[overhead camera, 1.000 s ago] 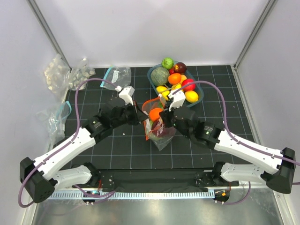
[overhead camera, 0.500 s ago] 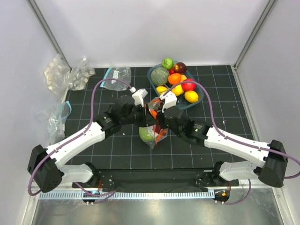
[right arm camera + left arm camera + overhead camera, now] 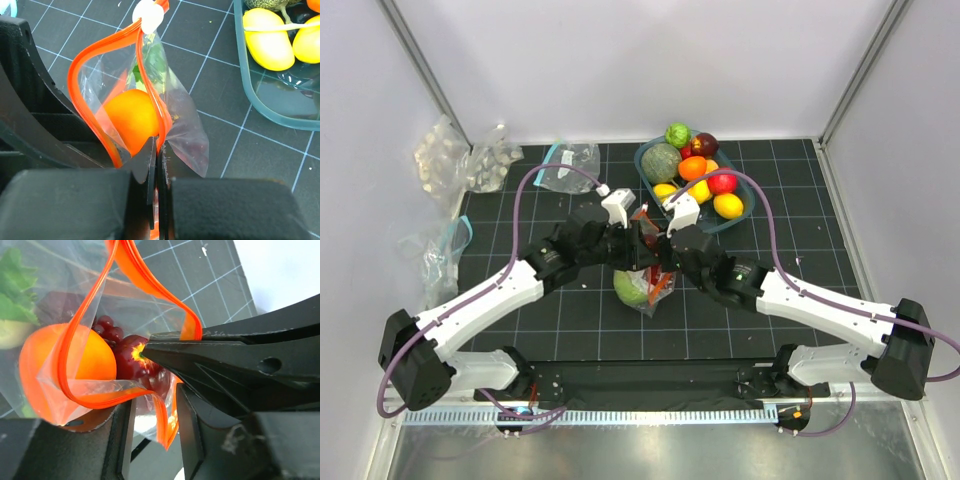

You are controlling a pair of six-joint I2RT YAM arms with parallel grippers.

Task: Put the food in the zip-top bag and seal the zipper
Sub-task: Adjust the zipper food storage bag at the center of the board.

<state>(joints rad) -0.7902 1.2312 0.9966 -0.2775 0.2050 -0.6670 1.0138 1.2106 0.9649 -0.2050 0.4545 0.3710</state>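
Standing a little apart, the fingers (image 3: 122,440) of the left gripper (image 3: 634,240) grip nothing, and the orange-red zipper (image 3: 155,284) hangs loose in the gap between them. The zip-top bag (image 3: 648,300) is over the middle of the black mat (image 3: 570,300), between the two grippers, with its mouth open and an orange (image 3: 65,360), purple grapes (image 3: 107,326) and a green cabbage (image 3: 631,288) inside. The right gripper (image 3: 156,150) is squeezed tight on the zipper, and more food sits in the teal bin (image 3: 750,208) to its right.
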